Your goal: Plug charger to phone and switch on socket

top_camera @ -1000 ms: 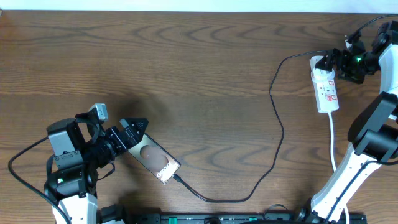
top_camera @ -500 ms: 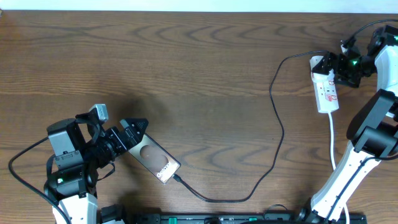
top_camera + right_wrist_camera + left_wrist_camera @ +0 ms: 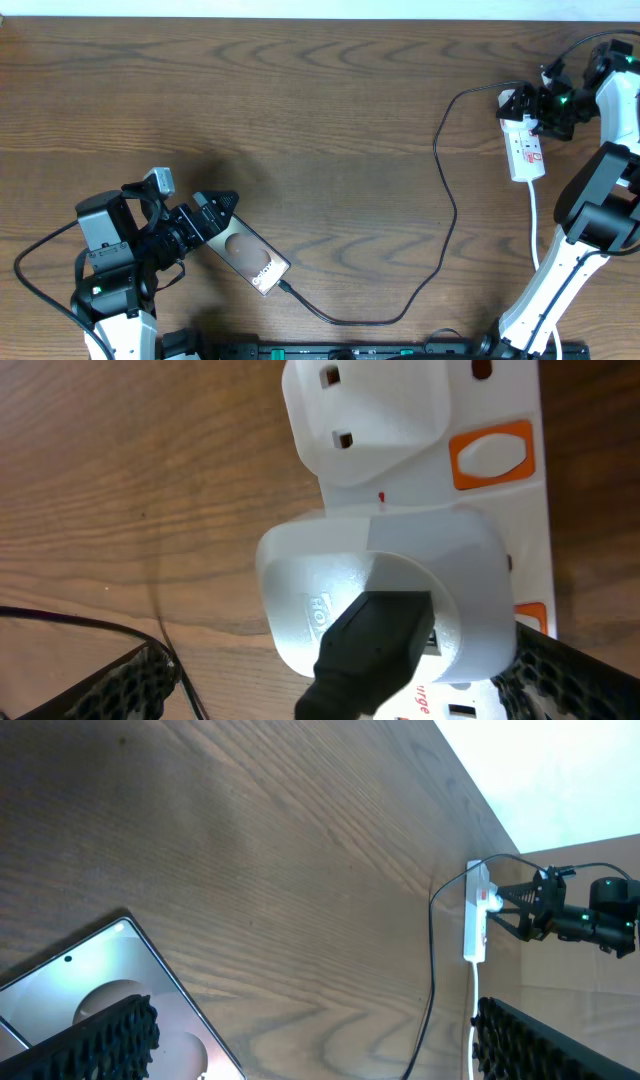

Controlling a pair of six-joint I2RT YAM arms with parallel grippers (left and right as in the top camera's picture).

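Two grippers stand wide open, neither one clamped on anything. The left gripper (image 3: pixel 213 222) hangs well above the near end of the phone (image 3: pixel 250 260), which lies flat on the wooden table (image 3: pixel 300 100) with its bronze back up. In the left wrist view that end sits at the lower left, past the left finger. Past the fingertips the phone runs on to its far end, where the tip of the charger (image 3: pixel 455 212) meets it; whether the tip is fully seated cannot be told. From there the thin black cable loops away from this hand across the table, well beyond its reach.

The right gripper (image 3: pixel 530 110) hovers at one end of the socket (image 3: pixel 526 150). Directly between its fingers (image 3: pixel 110 685) is a white adapter (image 3: pixel 400 590) plugged into the strip, with the charger's black plug pushed into it; neither pad visibly touches the adapter. Just beyond the adapter a second white plug (image 3: pixel 365 415) sits in the next outlet, beside an orange switch (image 3: pixel 492 455) whose position cannot be read. At the socket's far end, away from the fingertips, a white cord (image 3: pixel 535 225) trails off beside this arm.
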